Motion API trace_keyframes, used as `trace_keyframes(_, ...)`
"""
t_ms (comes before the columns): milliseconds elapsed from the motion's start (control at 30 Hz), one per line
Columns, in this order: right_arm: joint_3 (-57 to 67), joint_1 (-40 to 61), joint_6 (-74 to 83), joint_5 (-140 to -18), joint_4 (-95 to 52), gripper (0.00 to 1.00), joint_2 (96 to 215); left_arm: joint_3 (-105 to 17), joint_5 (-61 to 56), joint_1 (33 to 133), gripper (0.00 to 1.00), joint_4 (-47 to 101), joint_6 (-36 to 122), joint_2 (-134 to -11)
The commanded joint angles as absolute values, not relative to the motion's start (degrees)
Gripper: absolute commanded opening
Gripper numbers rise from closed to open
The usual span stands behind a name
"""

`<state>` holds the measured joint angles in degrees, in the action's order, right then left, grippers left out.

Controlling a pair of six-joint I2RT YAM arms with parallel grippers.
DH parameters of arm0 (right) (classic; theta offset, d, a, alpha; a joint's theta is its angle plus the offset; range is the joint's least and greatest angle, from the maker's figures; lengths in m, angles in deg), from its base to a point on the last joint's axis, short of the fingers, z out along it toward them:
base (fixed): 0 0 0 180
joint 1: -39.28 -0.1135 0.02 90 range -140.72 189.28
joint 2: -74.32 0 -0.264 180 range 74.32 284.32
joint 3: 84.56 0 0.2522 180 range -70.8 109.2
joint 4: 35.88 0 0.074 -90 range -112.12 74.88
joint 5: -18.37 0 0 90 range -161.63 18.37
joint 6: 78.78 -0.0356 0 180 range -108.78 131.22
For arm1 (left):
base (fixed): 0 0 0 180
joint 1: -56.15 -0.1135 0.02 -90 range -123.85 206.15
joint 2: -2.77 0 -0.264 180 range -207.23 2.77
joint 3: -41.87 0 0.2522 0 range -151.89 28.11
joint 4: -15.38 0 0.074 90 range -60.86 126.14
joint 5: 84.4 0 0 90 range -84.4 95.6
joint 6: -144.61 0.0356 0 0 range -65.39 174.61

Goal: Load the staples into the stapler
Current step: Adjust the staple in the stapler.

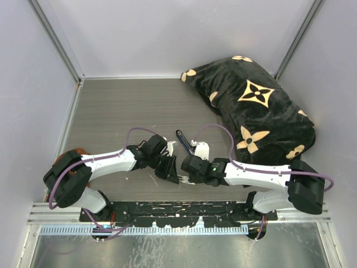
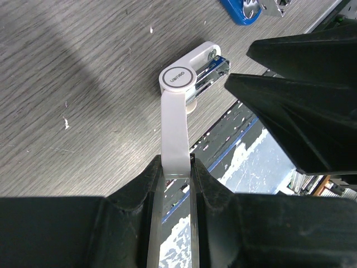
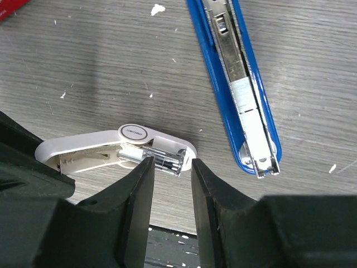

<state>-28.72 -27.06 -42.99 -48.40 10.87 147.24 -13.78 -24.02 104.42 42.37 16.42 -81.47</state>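
Note:
The blue stapler (image 3: 240,78) lies swung open on the wooden table, its silver channel facing up; it also shows in the top view (image 1: 184,140). A paler stretch sits in that channel, and I cannot tell whether it is the staples. No loose staples show. My left gripper (image 2: 175,170) is shut on the arm of a small white oblong piece (image 2: 174,123). My right gripper (image 3: 170,167) is open, its fingertips on either side of the silver metal end (image 3: 164,158) that sticks out of that white piece, just left of the stapler's tip.
A black cushion with gold flower marks (image 1: 256,111) fills the back right. A red corner (image 3: 8,8) shows at the upper left of the right wrist view. The black base rail (image 1: 178,215) runs along the near edge, just in front of both grippers. Grey walls enclose the table.

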Motion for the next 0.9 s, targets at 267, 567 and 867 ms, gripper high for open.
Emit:
trace_keyframes(267, -29.37, -26.31, -34.52, -53.38, 5.11, 0.44, 150.99, -15.84, -25.6, 104.3, 0.12, 40.56, 16.29, -81.66)
trace_keyframes(567, -28.89, -26.02, -36.9, -51.22, 8.1, 0.35, 153.58, -15.91, -25.52, 104.26, 0.12, 40.65, 16.38, -81.62)
trace_keyframes(867, -27.39, -25.73, -38.21, -48.09, 11.4, 0.2, 151.52, -16.48, -24.64, 104.12, 0.11, 41.69, 17.28, -81.38)
